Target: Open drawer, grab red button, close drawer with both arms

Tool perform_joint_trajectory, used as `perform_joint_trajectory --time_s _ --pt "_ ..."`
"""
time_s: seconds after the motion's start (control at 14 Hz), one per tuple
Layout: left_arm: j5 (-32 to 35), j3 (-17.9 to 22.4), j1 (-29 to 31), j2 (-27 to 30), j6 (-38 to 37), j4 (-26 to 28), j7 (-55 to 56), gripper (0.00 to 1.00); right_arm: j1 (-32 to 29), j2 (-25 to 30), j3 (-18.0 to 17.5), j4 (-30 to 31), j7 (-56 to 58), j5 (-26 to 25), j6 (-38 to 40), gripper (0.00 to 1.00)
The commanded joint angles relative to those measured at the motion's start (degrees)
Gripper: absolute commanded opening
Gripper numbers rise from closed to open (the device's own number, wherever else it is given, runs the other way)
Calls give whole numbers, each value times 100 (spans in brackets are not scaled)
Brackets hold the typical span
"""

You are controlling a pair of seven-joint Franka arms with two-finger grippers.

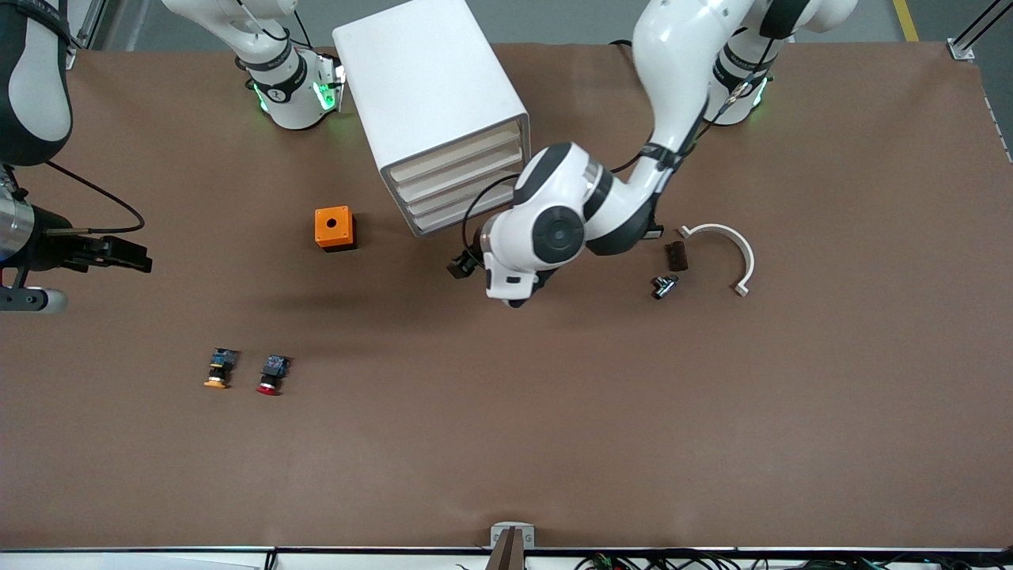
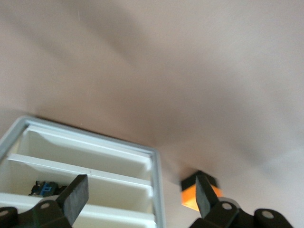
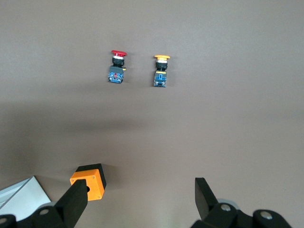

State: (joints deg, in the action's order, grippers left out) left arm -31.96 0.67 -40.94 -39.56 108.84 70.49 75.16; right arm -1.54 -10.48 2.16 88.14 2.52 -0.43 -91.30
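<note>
L gripper (image 2: 137,199) wide open, empty, at drawer unit (image 1: 443,119) front mid-bench; R gripper (image 3: 140,202) open, empty, waiting at the R arm's bench edge. Red button (image 1: 271,374) lies toward front edge, orange-capped twin (image 1: 218,369) just beside — I risk grabbing wrong one. Orange box (image 1: 335,228) near unit could get clipped.

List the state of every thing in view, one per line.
Drawer unit: drawers shut in the front view.
Red button: lying on its side on the table.
Orange button: on its side beside it.
Orange box: upright, hole up.
Left gripper: open, empty, at the drawers.
Right gripper: open, empty, waiting.
</note>
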Motion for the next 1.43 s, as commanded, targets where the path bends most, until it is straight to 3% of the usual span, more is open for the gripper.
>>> perform_joint_trajectory --time_s 0.0,0.22,0.5,0.72,0.86,1.15,1.36 --pt "217 3 549 816 -668 211 -464 99 -22 37 -22 27 -49 -2 -2 100" --pt "461 -6 1208 1466 -1607 211 -1202 99 48 -33 -22 -314 -32 34 25 100" --pt "1069 -6 2201 2196 -3145 219 -3134 99 75 -42 -14 -386 -23 51 34 100" --pt "1550 -15 3054 2592 -3886 246 -4733 99 66 36 -14 -386 30 -19 287 100" --pt "2033 -15 3354 2690 -4037 333 -5595 99 66 46 -5 -386 -58 59 874 100" --pt "2721 -32 3916 2971 -3889 938 -6669 99 13 414 4 -324 12 122 983 100" --pt "2748 -41 4094 3584 -2811 2218 -6953 99 48 713 -14 -184 -40 131 1009 100"
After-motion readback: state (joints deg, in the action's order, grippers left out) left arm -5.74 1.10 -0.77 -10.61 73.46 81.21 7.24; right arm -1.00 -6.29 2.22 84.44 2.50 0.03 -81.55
